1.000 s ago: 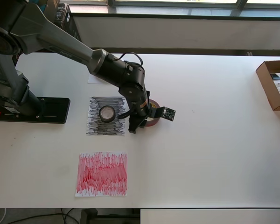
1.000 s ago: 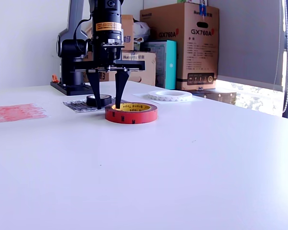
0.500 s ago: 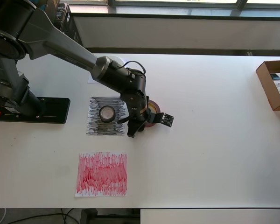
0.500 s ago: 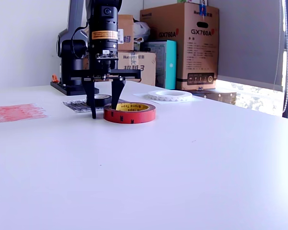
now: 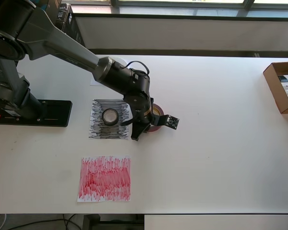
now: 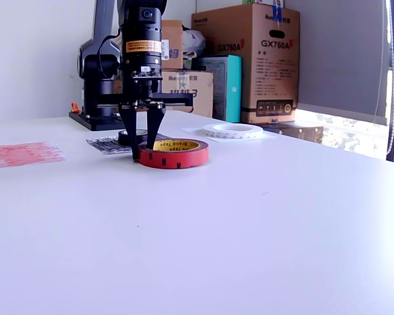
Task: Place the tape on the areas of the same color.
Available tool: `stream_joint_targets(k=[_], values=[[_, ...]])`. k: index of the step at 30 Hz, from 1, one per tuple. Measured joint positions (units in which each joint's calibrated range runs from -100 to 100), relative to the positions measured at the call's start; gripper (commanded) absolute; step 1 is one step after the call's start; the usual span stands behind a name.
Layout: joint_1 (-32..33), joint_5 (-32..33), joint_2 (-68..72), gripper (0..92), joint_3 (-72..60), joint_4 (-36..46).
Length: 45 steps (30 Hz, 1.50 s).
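Note:
The dark red tape (image 6: 174, 157) with a yellowish core lies flat on the white table, just right of the black-scribbled sheet (image 5: 98, 130) in the overhead view. My gripper (image 6: 143, 151) points straight down on its near-left rim. One finger stands outside the ring and one inside, shut on the wall. In the overhead view the gripper (image 5: 141, 131) covers most of the red tape (image 5: 156, 126). The small black tape (image 5: 110, 116) rests on the black sheet. The red-scribbled sheet (image 5: 104, 178) lies bare. The white tape (image 6: 233, 130) sits on a white sheet behind.
The arm's black base plate (image 5: 38, 113) stands at the overhead view's left. An open cardboard box (image 5: 282, 88) sits at the right table edge. Stacked cartons (image 6: 246, 59) line the back in the exterior view.
The fingers have closed in from a wide stance onto the red tape's rim. The tape has slid slightly toward the exterior view's left.

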Motion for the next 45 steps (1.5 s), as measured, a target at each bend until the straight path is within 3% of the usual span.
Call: stream_joint_targets(k=[8,14,19,29,45], values=[[0.73,-2.37,-4.37,0.0,-0.90,-0.15],[-2.40,-6.76,-10.32,0.0,2.30,-1.88],[-6.77,-10.76,-16.38,0.0,8.77,-6.20],[-16.34,-17.28,-23.44,0.0,20.62,-7.06],[-31.02,-21.67,-23.44,0.0,21.16,-9.96]])
